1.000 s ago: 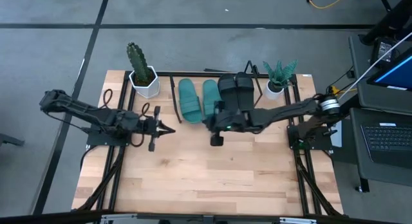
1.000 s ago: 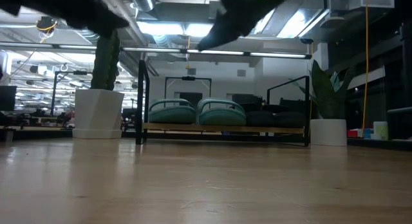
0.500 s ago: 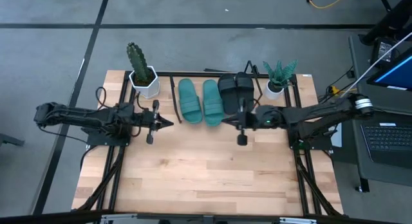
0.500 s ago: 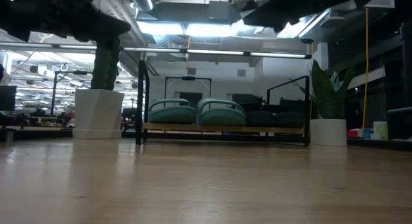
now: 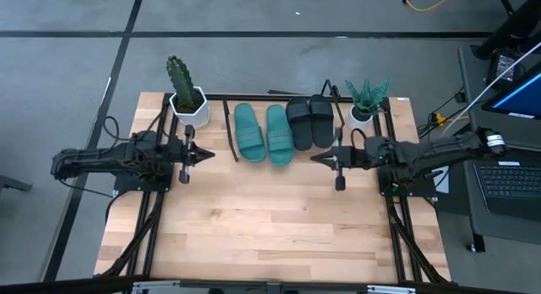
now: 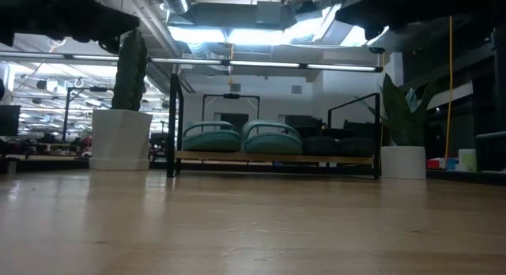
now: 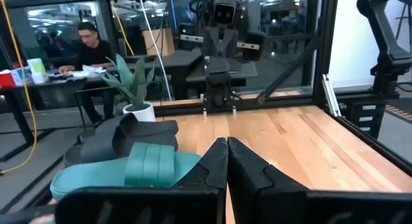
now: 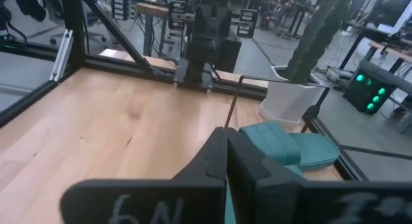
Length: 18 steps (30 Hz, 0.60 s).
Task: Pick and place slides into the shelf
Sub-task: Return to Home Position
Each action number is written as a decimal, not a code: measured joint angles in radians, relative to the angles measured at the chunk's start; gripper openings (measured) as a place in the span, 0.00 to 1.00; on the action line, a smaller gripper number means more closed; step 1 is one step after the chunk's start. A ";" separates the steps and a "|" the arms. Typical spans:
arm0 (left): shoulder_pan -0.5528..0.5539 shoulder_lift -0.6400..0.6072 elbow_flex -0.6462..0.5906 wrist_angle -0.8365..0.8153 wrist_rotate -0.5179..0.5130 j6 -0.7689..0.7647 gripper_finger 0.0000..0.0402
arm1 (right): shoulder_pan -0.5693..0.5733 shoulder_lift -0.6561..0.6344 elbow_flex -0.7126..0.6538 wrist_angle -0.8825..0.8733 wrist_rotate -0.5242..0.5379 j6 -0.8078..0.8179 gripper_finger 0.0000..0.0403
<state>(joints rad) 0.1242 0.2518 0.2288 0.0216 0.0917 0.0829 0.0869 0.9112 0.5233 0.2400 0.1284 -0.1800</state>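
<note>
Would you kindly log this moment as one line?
four slides on shelf | left arm: jaws shut | right arm: jaws shut

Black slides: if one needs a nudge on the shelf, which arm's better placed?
Right, probably. The right claw, shut, sits just in front of the black slides; the left claw is left of the green slides.

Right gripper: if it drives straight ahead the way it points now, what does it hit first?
Most likely the left gripper, which faces it head-on. The right gripper looks set to pass just beside the teal slides, though its clearance from them is unclear.
</note>
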 joint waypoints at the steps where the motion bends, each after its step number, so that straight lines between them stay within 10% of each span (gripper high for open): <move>1: 0.000 -0.015 0.000 -0.021 -0.002 -0.004 0.00 | -0.001 -0.010 -0.015 0.015 0.000 -0.007 0.01; 18: -0.008 -0.043 -0.220 0.264 -0.010 -0.080 0.00 | -0.119 -0.073 -0.155 0.138 -0.133 0.018 0.01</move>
<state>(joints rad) 0.1157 0.2092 0.0086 0.2856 0.0820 0.0031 -0.0322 0.8383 0.3687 0.3784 -0.0046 -0.1623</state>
